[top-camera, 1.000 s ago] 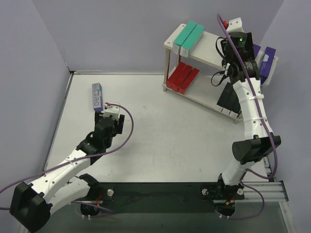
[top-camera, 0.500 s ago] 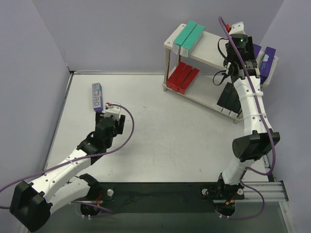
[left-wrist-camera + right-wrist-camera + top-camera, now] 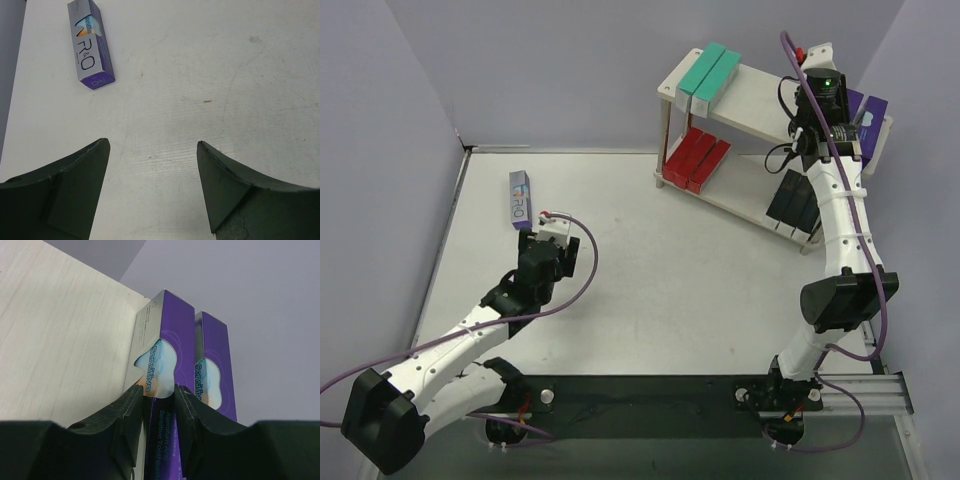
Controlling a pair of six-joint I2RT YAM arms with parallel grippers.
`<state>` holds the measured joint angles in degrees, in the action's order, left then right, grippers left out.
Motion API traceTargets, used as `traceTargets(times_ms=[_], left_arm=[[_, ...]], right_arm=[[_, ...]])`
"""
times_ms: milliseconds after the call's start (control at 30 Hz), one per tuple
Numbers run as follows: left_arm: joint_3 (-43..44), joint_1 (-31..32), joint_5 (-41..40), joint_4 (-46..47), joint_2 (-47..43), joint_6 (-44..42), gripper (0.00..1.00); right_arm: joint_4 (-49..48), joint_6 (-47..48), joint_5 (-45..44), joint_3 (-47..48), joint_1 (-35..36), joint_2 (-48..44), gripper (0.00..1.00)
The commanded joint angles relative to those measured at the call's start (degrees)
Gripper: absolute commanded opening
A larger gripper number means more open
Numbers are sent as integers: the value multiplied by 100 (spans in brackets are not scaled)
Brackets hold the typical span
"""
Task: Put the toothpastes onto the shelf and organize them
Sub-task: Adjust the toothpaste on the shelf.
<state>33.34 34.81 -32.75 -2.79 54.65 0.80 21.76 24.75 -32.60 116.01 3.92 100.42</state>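
The shelf (image 3: 752,88) stands at the far right. Its top board holds two teal toothpaste cartons (image 3: 710,72) and purple ones (image 3: 872,122). The lower board holds red cartons (image 3: 698,158) and black cartons (image 3: 792,200). My right gripper (image 3: 159,399) is shut on a purple "Sensitive" carton (image 3: 170,347), which lies on the top board (image 3: 65,330) next to a second purple carton (image 3: 212,365). My left gripper (image 3: 152,150) is open and empty above the table. A silver and purple carton (image 3: 90,47) lies ahead of it to the left; it also shows in the top view (image 3: 521,200).
Grey walls close the table at the left and back. The shelf's thin legs (image 3: 666,140) stand on the table at the far right. The right arm (image 3: 840,230) reaches up along the shelf's near right side.
My right gripper has moved right and farther along the top board with the purple carton, closing on the other purple carton. The left arm has hardly moved.
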Motion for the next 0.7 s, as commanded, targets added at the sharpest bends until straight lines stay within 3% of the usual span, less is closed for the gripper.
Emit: traceTargets(times_ms=[0,667], left_arm=[[85,17,-21,191,37,-45,81],[93,0,-3,191,54,-45,81]], right_arm=[[145,117,87,-166,-146,-5,31],[13,144,34,-359,-357,-14,30]])
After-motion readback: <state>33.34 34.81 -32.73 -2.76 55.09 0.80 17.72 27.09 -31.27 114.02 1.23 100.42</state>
